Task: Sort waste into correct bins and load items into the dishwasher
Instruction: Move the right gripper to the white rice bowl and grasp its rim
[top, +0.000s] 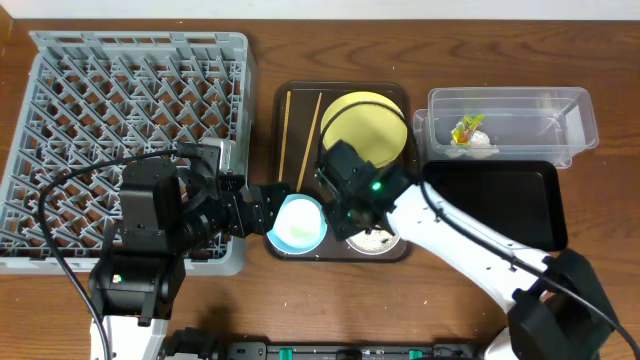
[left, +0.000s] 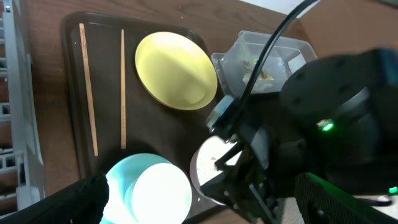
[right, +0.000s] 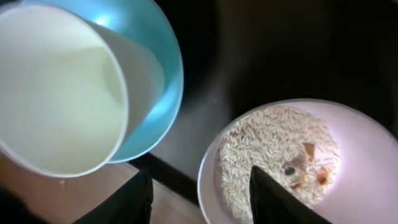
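Two chopsticks (top: 286, 135), parallel, lengthwise front-to-back, beside yellow plate (top: 365, 125)

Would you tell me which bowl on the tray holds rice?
The white bowl, right of the light blue bowl, which holds only a white cup.

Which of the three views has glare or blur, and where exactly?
Overhead: even light, sharp, no strong glare. Left wrist: the light blue bowl is washed out by glare, and the right arm in front is dark and soft. Right wrist: the white cup is soft, the fingers are dark blurs, but the rice grains are distinct.
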